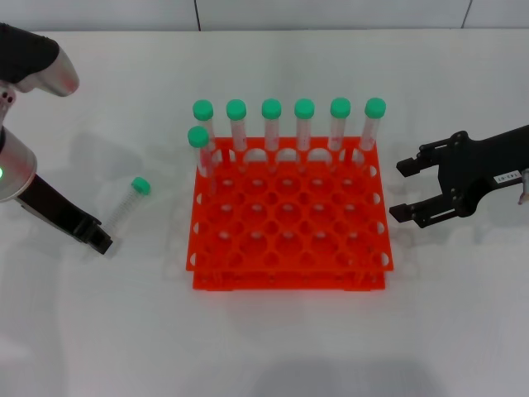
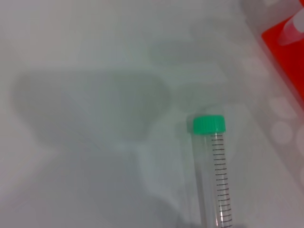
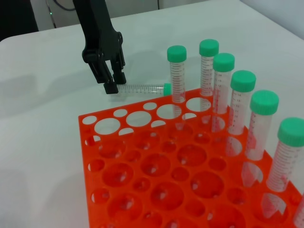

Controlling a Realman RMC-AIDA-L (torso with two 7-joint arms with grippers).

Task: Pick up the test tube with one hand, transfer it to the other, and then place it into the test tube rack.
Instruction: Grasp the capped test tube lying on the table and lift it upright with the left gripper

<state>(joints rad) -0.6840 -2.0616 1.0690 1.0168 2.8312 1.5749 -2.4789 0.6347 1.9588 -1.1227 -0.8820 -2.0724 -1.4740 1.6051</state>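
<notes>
1. Test tube (image 1: 130,201) with the green screw cap lies flat on the white table (image 1: 273,339), to the left of the test tube rack (image 1: 289,223) and apart from it. Its cap end points away from my body.
2. My left gripper (image 1: 103,241) sits low over the table at the tube's bottom end. From the right wrist view its black fingertips (image 3: 110,85) stand right at that end of the tube, close together, but I cannot tell whether they are closed on it or merely beside it.
3. My left wrist view shows the same tube (image 2: 213,175) lengthwise, cap (image 2: 209,124) farthest from the camera, graduation marks along its clear wall, and a corner of the orange-red rack (image 2: 287,57) off to one side.
4. My right gripper (image 1: 405,188) hovers just beside the rack's right edge, its two black fingers spread apart and holding nothing.
5. Seven other green-capped tubes (image 1: 304,124) stand upright in the rack: six in the far row, one more in the row in front of it at the left end.
</notes>
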